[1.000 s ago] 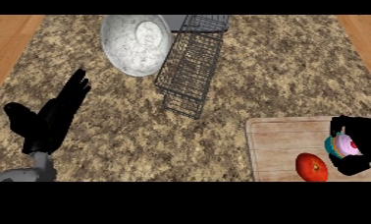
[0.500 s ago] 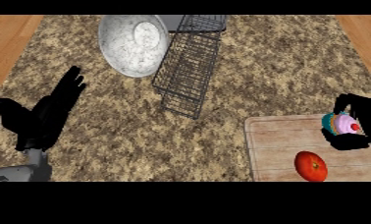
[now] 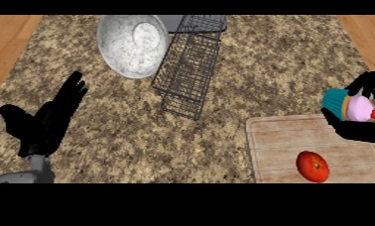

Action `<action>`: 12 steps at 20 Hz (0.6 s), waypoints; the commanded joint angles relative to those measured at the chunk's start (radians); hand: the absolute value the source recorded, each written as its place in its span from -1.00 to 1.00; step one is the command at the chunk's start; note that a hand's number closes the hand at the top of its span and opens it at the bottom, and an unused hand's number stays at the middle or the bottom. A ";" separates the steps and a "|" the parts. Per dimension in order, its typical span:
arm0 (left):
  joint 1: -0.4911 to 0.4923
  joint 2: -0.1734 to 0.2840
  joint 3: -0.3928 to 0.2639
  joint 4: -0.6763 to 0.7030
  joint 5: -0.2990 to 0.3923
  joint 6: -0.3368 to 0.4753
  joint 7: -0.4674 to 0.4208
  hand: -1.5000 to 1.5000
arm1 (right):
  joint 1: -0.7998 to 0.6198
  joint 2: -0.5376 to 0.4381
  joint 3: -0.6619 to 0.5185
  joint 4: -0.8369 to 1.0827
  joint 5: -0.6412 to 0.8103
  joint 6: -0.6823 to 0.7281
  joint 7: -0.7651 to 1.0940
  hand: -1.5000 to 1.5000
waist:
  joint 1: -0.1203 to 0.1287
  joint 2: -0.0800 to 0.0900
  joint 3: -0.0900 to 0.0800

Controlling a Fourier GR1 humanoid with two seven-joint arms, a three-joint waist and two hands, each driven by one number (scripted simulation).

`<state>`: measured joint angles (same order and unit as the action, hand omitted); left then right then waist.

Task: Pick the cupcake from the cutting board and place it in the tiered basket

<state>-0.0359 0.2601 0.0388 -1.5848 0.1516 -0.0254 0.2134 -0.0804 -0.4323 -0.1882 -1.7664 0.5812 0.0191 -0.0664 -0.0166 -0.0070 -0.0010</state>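
Granite counter (image 3: 256, 56); right hand (image 3: 356, 127) clasps cupcake (image 3: 348, 107).

A speckled stone desk (image 3: 242, 71) in mottled brown, tan and cream fills nearly the whole head view, running from the near edge to the far edge. At the far left a wedge of warm orange-brown wood (image 3: 16, 36) with a faint lengthwise grain borders it, widening toward the far side. A narrower wedge of the same wood (image 3: 362, 29) shows at the far right. The light is even and soft, with only faint shadows on the stone.
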 commanded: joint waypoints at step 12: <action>-0.049 -0.005 0.013 0.047 -0.006 -0.051 -0.001 0.00 | -0.435 0.160 0.302 -0.223 0.063 0.225 0.598 1.00 | 0.033 0.008 -0.001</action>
<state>-0.0766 0.2432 0.0421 -1.5612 0.1346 -0.0436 0.2229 -0.3491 -0.3320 0.0141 -2.0313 0.5876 0.2248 0.3938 0.0058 -0.0011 -0.0010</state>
